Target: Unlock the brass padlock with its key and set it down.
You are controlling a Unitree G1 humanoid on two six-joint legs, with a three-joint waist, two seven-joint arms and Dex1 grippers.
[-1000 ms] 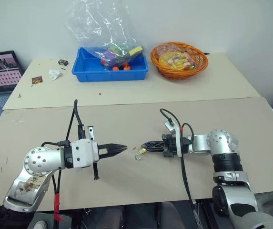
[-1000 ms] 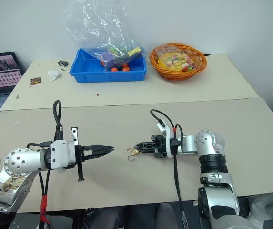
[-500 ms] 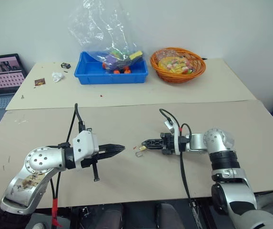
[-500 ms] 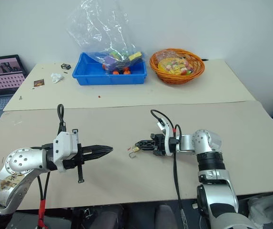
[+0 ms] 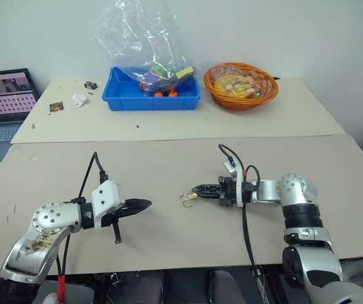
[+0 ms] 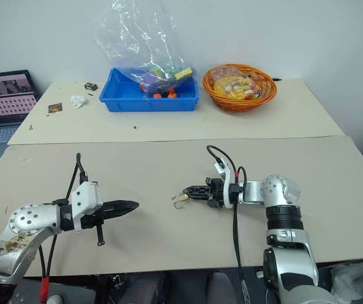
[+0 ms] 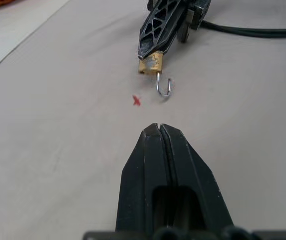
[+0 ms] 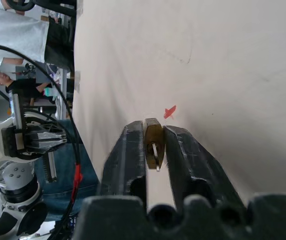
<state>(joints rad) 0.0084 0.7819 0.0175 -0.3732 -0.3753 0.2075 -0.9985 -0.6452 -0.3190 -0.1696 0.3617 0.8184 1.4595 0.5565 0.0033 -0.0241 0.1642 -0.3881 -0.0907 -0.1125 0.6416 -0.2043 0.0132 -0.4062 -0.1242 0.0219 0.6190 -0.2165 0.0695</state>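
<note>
Padlock sits between your right gripper's fingers, shackle swung open.
Your right gripper holds the brass padlock low over the counter; your left gripper, fully closed and empty, points at it from well apart.

Beige table, blue bin, orange basket, laptop
</note>
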